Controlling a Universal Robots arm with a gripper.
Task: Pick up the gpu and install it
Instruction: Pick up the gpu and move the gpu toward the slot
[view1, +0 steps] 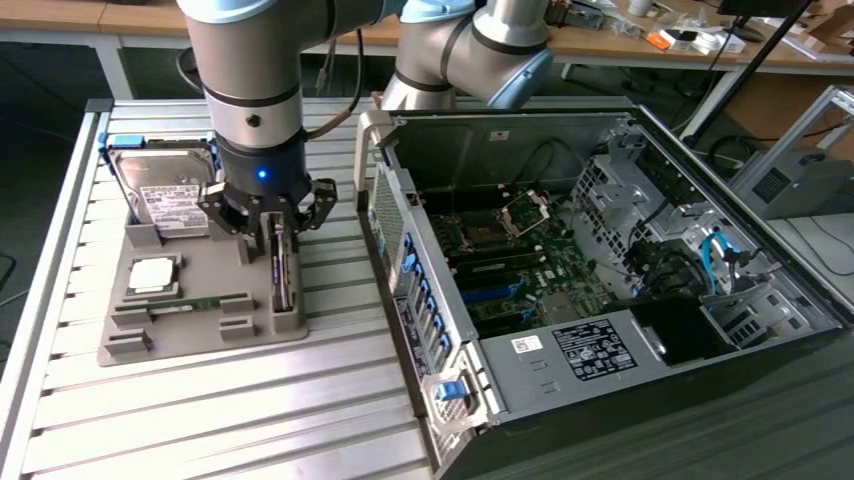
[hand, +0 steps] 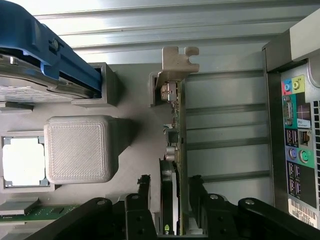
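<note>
Here's the slatted metal table (view1: 200, 400), and on the side at the exterior view's right lies the big open computer case (view1: 534, 375), side panel off, motherboard (view1: 514, 260) facing up. The robot arm (view1: 247, 70) drops straight down over the grey holder tray (view1: 200, 335), which sits on the table just beside the case. At the tray's far corner on the exterior view's left, the silver hard drive (view1: 167, 190) leans upright in its cradle. And there's the gpu (view1: 280, 270), standing on edge in a slot along the tray's edge nearest the case, its silver bracket (hand: 177, 62) at the end away from the exterior camera. The gripper (view1: 274, 225) is right down on it! In the wrist view the black fingers (hand: 144, 187) sit astride the card, one on each face, jaws parted with a sliver of gap showing on one side, so nothing is clamped. Near the tray's middle lies the square processor chip (view1: 154, 275), and just in front of it the narrow green memory stick (view1: 200, 303) rests in its groove.
</note>
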